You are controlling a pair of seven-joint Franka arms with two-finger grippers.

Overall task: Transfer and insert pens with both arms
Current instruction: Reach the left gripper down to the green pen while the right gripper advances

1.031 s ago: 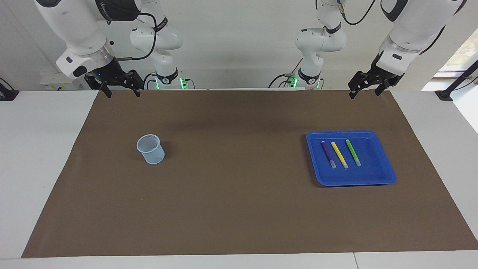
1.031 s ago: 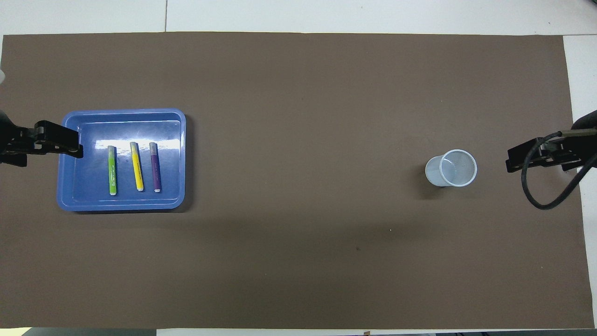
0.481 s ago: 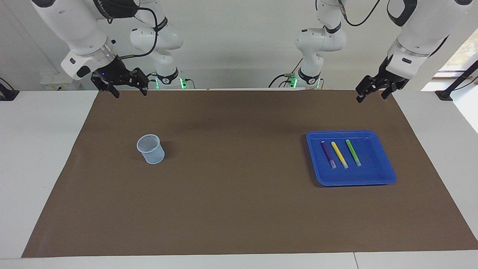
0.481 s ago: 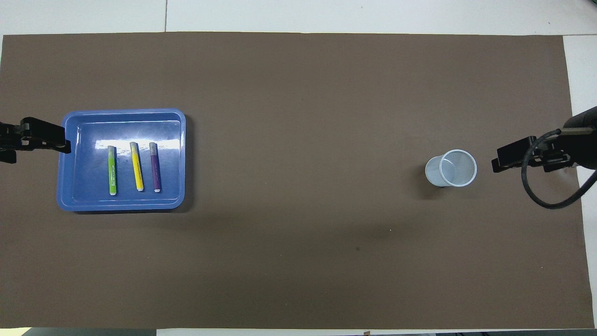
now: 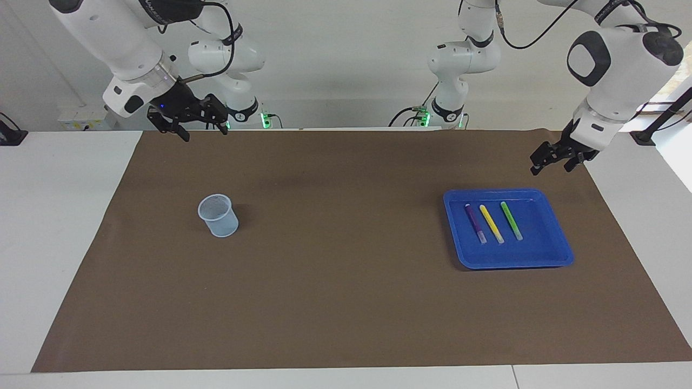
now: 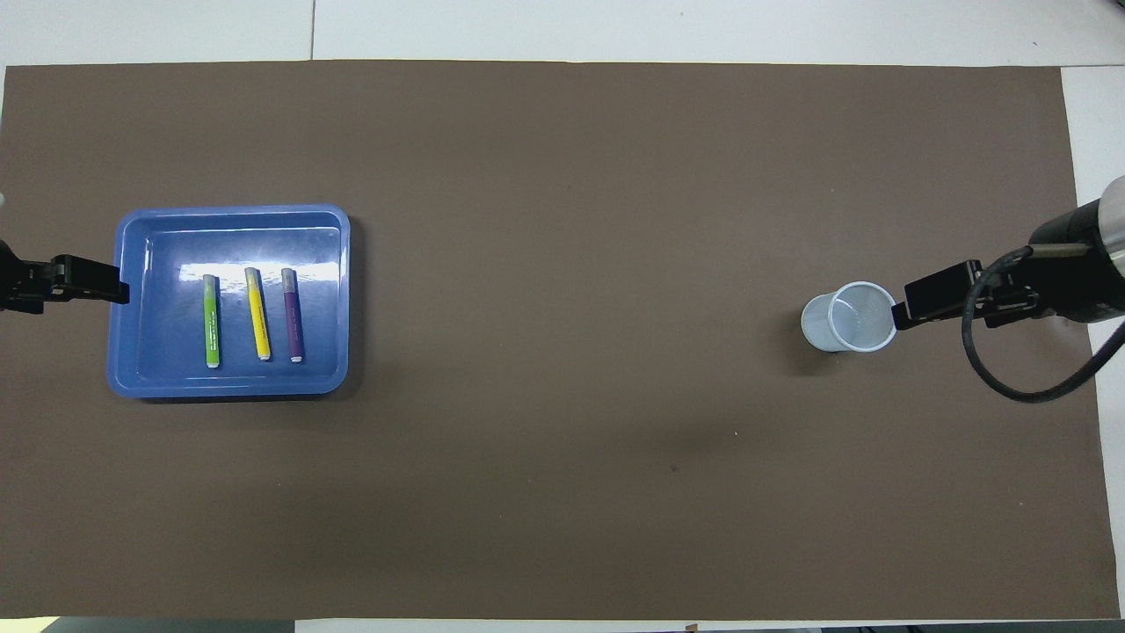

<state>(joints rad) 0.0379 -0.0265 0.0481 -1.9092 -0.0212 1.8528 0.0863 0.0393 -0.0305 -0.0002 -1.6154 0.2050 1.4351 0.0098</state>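
Blue plastic tray (image 5: 546, 258) lower right holds three marker pens (image 5: 489, 222); left gripper (image 5: 551, 162) and right gripper (image 5: 201, 130) both spread, holding nothing

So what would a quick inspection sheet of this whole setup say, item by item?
Surface: brown mat on a white table.
Job's things: purple pen, yellow pen and green pen lie side by side in a blue tray at the left arm's end; an upright clear cup stands at the right arm's end.
Clutter: nothing seen.
Grippers: left gripper open and empty, in the air by the tray's edge; right gripper open and empty, raised near the mat's edge.
Cables: black cable loops off the right wrist.
Surroundings: white wall, arm bases with green lights.
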